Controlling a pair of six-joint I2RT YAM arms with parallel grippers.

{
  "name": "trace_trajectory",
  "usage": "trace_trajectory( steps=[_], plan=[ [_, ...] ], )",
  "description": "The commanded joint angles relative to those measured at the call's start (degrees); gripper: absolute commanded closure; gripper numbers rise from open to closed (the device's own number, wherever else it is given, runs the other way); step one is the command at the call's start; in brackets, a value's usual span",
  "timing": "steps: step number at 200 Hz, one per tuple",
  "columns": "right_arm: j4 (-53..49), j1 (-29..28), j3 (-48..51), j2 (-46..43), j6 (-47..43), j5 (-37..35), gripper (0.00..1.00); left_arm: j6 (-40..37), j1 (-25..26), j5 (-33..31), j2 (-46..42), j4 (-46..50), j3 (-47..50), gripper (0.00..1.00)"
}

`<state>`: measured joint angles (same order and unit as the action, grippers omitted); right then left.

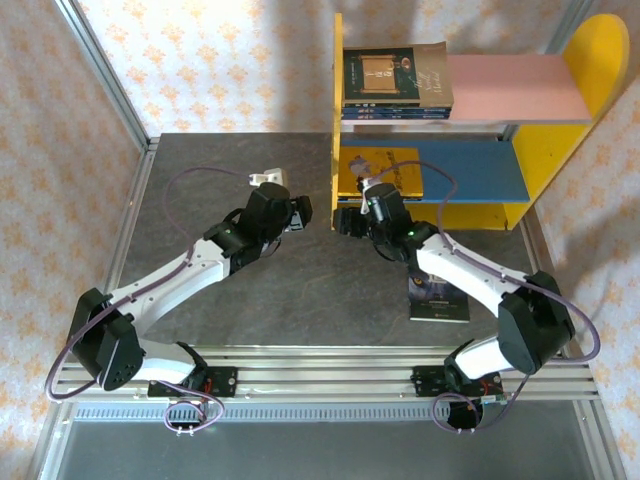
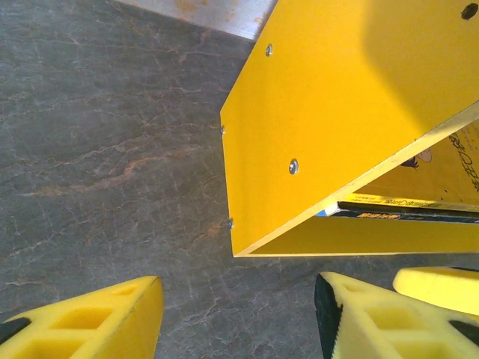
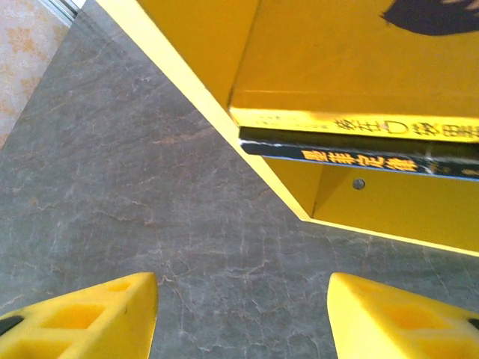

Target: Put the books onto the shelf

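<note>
From above, most books (image 1: 396,78) already lie on the shelf (image 1: 548,160); one dark book (image 1: 438,298) waits on the counter (image 1: 250,290). Left wrist: the left claw (image 2: 236,303) is open, empty. Right wrist: the right claw (image 3: 241,303) is open too; I think it must next fetch that book.

your left arm (image 1: 160,285) reaches up and right from the near edge of the table (image 1: 200,170), your right arm (image 1: 470,275) up and left, wrists near each other mid-table. the left gripper (image 2: 236,321) and right gripper (image 3: 243,318) both stand with fingers apart, gripping nothing.
</note>
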<state>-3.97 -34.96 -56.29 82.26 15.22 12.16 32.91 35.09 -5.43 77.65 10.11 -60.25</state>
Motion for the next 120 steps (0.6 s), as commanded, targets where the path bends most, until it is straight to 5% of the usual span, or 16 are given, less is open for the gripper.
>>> trace_trajectory(
  steps=[1, 120],
  plan=[
    [4.2, -0.4, -0.1, 0.9, -0.4, -2.8, 0.39, 0.0, -0.5, -2.0, -1.3, 0.3, 0.9, 0.44],
    [4.0, -0.5, -6.5, 7.4, -2.1, -0.9, 0.39, 0.0, -0.5, -2.9, -2.5, 0.7, 1.7, 0.44]
  ],
)
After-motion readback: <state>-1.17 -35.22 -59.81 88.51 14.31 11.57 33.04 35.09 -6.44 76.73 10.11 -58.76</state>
